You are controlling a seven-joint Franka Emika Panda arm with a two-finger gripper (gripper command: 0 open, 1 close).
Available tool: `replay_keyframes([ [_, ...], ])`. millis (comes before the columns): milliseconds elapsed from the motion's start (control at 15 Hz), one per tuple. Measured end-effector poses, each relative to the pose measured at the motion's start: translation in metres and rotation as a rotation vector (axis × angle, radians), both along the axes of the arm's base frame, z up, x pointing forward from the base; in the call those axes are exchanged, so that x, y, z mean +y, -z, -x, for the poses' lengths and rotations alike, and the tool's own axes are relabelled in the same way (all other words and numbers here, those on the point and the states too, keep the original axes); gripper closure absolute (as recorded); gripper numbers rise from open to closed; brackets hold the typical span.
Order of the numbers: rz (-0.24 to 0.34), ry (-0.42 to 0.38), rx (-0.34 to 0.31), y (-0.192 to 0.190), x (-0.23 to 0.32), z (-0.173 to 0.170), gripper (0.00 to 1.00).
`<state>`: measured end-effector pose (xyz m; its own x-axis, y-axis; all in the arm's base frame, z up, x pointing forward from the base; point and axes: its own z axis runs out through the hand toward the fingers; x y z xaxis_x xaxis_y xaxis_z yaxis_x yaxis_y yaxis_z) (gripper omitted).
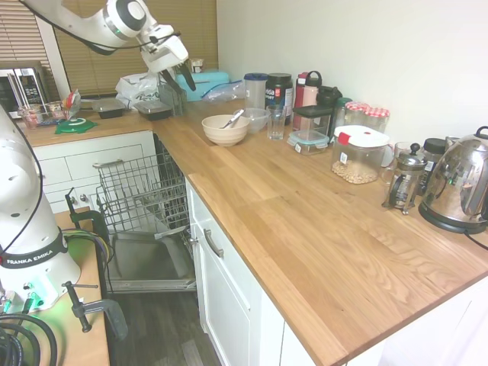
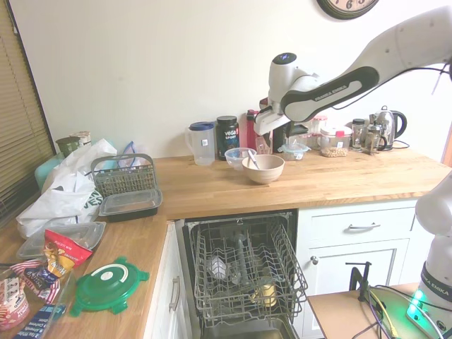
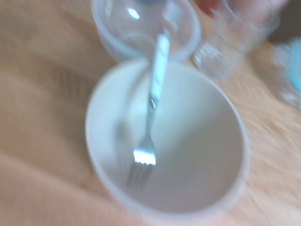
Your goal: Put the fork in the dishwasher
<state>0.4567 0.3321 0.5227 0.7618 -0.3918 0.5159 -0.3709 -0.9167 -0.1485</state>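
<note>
Fork (image 1: 233, 119), slim silvery metal with a thin straight handle, lies tines-down inside the round beige ceramic bowl (image 1: 224, 131) on the wooden butcher-block countertop (image 1: 305, 221), handle leaning up over the rim toward the small clear glass bowl (image 1: 255, 120) just beside it. Wrist view, blurred, looks straight down on this: tines near the bowl's floor, handle crossing the rim. White robot arm's two-finger gripper (image 1: 174, 82) hangs in the air above and beside the beige bowl, well clear of it, holding nothing; fingers point down, and they stand wide apart. Built-in dishwasher (image 1: 145, 221) sits under the counter corner with its grey steel drop-down door lowered and grey wire dish rack (image 2: 244, 272) pulled out; a few items rest in the rack, too small to name. Behind the bowls along the wall: clear plastic pitcher with blue lid (image 2: 203, 143), black canister (image 2: 227, 137), red bottle (image 1: 306, 90), clear drinking glass (image 1: 276, 122). Farther along, a jar with a white and red lid (image 1: 358, 155), French press (image 1: 404, 181), steel kettle (image 1: 461, 183).
</note>
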Motion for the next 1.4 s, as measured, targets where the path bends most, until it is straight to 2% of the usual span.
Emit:
replay_keyframes([
  [200,-0.053,-0.043,0.028,0.03,-0.001,-0.053,0.0],
  [333,-0.065,-0.091,0.043,0.044,0.004,-0.074,0.0],
  [467,-0.078,-0.095,0.068,0.055,0.004,-0.094,0.0],
  [733,-0.077,-0.083,0.125,0.099,-0.007,-0.143,0.0],
  [933,-0.051,-0.1,0.149,0.132,0.007,-0.158,0.0],
  [1000,-0.045,-0.102,0.152,0.138,0.012,-0.16,1.0],
  [1400,-0.035,-0.097,0.12,0.146,0.023,-0.182,1.0],
])
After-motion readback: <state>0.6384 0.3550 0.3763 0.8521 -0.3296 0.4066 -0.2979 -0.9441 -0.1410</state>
